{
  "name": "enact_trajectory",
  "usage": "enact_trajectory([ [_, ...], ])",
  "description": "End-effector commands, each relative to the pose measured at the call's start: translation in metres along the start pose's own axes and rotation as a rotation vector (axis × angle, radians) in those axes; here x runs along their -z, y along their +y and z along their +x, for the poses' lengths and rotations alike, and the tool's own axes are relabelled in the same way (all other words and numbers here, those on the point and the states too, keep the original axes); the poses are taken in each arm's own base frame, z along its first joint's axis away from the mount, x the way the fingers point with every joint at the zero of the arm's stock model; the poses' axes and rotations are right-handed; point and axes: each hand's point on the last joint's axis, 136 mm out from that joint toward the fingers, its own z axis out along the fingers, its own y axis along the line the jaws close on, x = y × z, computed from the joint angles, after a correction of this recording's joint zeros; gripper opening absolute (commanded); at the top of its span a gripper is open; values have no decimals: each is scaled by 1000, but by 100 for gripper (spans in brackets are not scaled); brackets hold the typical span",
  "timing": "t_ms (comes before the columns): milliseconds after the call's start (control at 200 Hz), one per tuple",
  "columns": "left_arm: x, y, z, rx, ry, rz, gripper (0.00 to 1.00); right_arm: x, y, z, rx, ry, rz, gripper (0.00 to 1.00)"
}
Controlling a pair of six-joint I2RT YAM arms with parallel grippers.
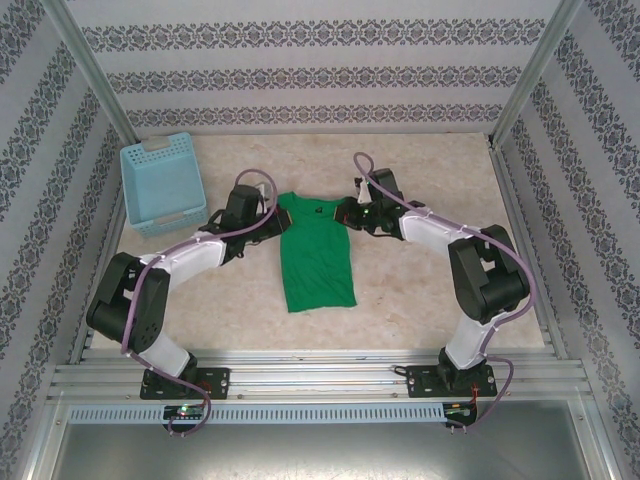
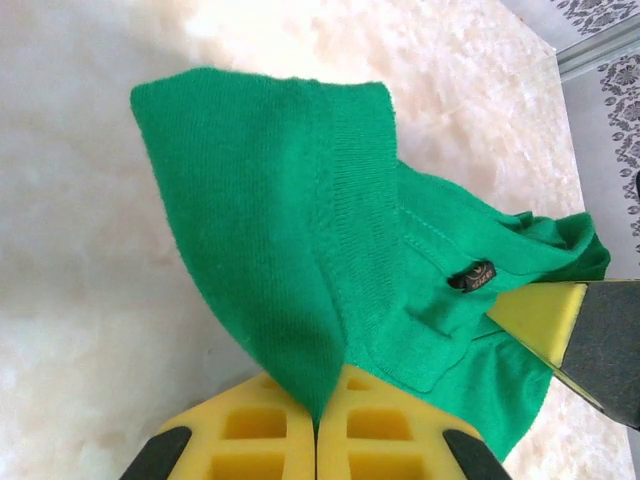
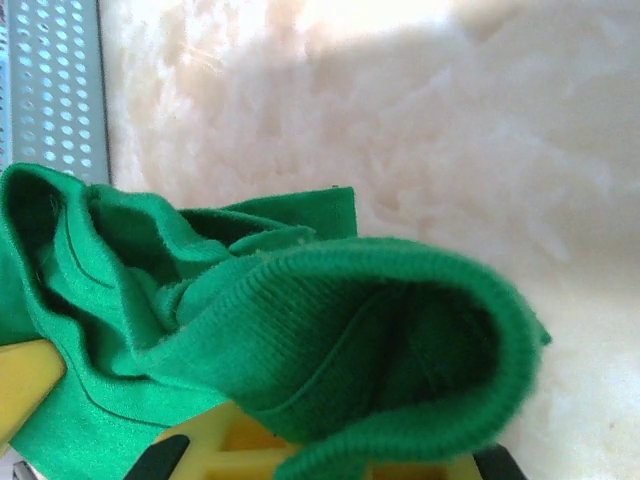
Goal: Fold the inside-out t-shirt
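Observation:
The inside-out t-shirt [image 1: 318, 262], plain bright green, is held up by its shoulders with its hem toward the arms. At its left shoulder, my left gripper [image 1: 271, 222] is shut on the cloth. In the left wrist view the yellow pads [image 2: 250, 432] meet with a fold of the t-shirt [image 2: 290, 240] pinched between them, and a small dark tag [image 2: 472, 277] shows near the collar. My right gripper [image 1: 346, 213] is at the right shoulder. In the right wrist view a ribbed green cuff [image 3: 400, 340] rises out of the right gripper [image 3: 320, 458] and hides most of its yellow fingers.
A light blue lattice basket [image 1: 162, 183] stands at the back left of the table, left of the left arm. Patterned walls and metal rails close in the table on three sides. The two grippers are apart, on either side of the collar.

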Motion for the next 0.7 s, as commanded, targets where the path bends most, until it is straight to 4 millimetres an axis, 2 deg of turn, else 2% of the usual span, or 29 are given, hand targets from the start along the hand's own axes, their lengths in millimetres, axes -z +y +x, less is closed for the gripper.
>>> enact_trajectory([
  [0,15,-24,-55,-127,-104,-26,0,21,42,-53,80,-99,-72,0],
  [105,26,-39,-110,-172,-194,-29,0,31,69,-96,135,-168,-85,0],
  [165,30,-49,-131,-185,-215,0,0,38,84,-115,168,-203,-93,0],
  [240,34,-60,-139,-205,-226,39,0,46,99,-127,196,-230,-112,0],
  [300,38,-67,-129,-215,-214,84,0,48,105,-125,211,-232,-131,0],
  [380,39,-66,-98,-225,-179,133,0,43,100,-105,225,-206,-139,0],
  [450,38,-57,-55,-237,-133,139,0,36,90,-77,226,-169,-145,0],
  [605,44,-41,51,-250,-19,191,0,34,56,6,205,-68,-137,0],
  [694,51,-32,103,-231,44,204,0,38,35,55,194,-7,-89,0],
])
